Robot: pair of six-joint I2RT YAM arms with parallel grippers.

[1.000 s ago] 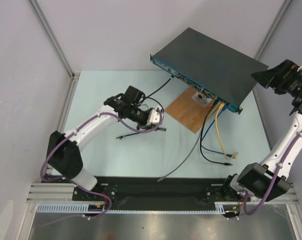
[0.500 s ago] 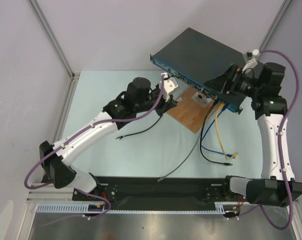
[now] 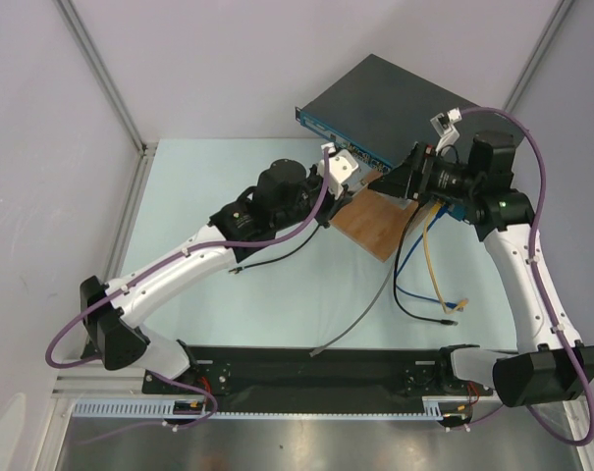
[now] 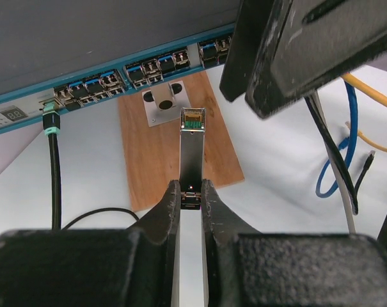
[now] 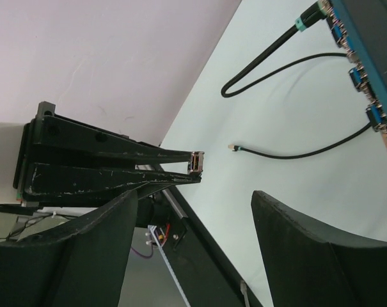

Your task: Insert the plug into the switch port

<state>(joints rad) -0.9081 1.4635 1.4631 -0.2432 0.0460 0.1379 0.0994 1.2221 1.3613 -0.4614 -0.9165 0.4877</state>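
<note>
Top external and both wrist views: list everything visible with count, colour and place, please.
switch: one, black with blue front, far right of the table
plug: one, silver, pointing at the ports, not yet inserted
wooden board: one, brown, below switch front
bracket: one, grey metal, on board
cables: several; black, grey, blue, yellow; trailing from switch
left gripper: one, black, shut on plug
right gripper: one, black, open, near plug

Matt blk metal switch (image 3: 385, 98), wood board (image 3: 375, 228).
</note>
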